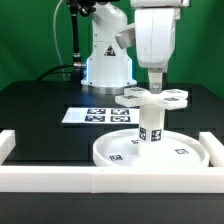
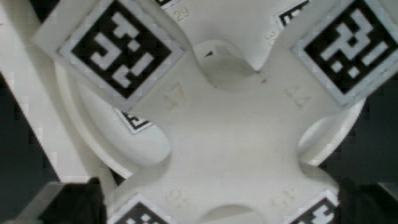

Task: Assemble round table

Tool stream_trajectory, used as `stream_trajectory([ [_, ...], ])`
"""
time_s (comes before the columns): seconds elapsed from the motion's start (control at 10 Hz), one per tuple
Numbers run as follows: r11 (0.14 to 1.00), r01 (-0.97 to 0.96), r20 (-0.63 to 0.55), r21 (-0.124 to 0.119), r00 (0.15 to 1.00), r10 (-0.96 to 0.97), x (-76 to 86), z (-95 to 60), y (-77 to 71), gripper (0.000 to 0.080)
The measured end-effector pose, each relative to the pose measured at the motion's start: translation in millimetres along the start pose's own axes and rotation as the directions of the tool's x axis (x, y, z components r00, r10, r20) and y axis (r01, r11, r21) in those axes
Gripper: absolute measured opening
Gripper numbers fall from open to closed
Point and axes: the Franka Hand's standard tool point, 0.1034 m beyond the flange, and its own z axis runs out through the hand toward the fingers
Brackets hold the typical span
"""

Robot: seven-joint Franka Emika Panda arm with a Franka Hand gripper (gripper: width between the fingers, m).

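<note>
In the exterior view, the large round disc (image 1: pixel 150 150) lies flat on the black tabletop (image 1: pixel 40 105), close against the white border rail (image 1: pixel 100 180) that runs along the front edge. The short cylindrical leg (image 1: pixel 151 126) stands upright at the middle of the disc, a square tag on its side. On top of the leg sits the flat cross-shaped base (image 1: pixel 152 97), its rounded lobes spreading out level above the disc. The white arm reaches straight down over the base, and its fingers (image 1: pixel 155 82) hang just over the hub of the cross; whether they touch it cannot be told from here. Behind, toward the exterior view's left, the marker board (image 1: pixel 97 116) lies flat on the tabletop near the foot of the robot. In the wrist view, the cross-shaped base (image 2: pixel 222 130) fills nearly everything, seen from close above, with tags on its lobes. The dark fingertips (image 2: pixel 80 198) show at the corners, standing wide apart and holding nothing.
</note>
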Motion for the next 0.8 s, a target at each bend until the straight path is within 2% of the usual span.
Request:
stream_trajectory([
  [0.5, 0.998, -0.056, 0.004, 0.008, 0.998, 0.056, -2.7, 3.3, -1.0, 0.0649],
  [0.8, 0.997, -0.072, 0.008, 0.021, 0.997, 0.072, -6.4, 12.3, -2.1, 0.0649],
])
